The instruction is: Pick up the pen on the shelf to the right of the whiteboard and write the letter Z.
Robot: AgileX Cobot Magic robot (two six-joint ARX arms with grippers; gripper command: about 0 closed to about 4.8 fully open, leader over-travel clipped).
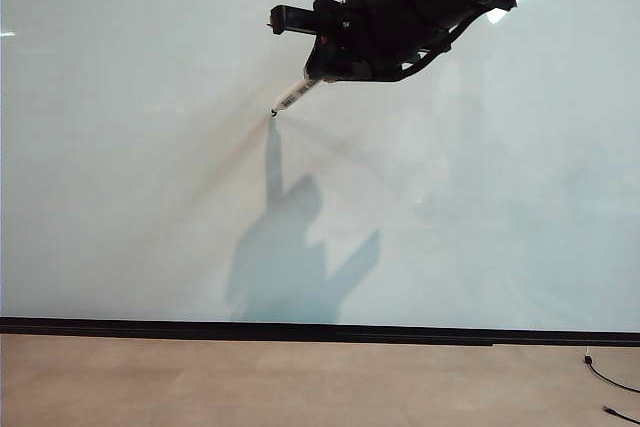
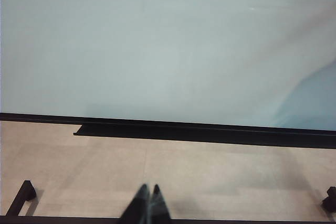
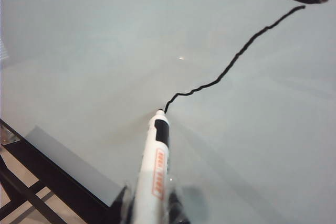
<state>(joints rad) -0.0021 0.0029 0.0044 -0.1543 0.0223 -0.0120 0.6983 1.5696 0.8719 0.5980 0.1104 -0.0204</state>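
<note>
My right gripper (image 1: 322, 69) (image 3: 149, 205) is shut on the pen (image 1: 297, 95) (image 3: 155, 169), a slim white marker with a dark tip. The tip touches the whiteboard (image 1: 120, 147) (image 3: 79, 51) high up in the exterior view. In the right wrist view a wobbly black top stroke and a diagonal of the letter Z (image 3: 236, 59) run across the board, and the diagonal ends at the pen tip. My left gripper (image 2: 149, 188) is shut on nothing, low over the tan floor in front of the board (image 2: 157, 40). The arm hides the drawn strokes in the exterior view.
A black strip (image 1: 300, 330) runs along the board's bottom edge above the tan floor (image 1: 250, 382). A thin black shelf (image 2: 199, 130) sits at the board's base. Black frame bars (image 2: 21, 198) (image 3: 26, 192) stand low. Cables (image 1: 610, 377) lie at the floor's right.
</note>
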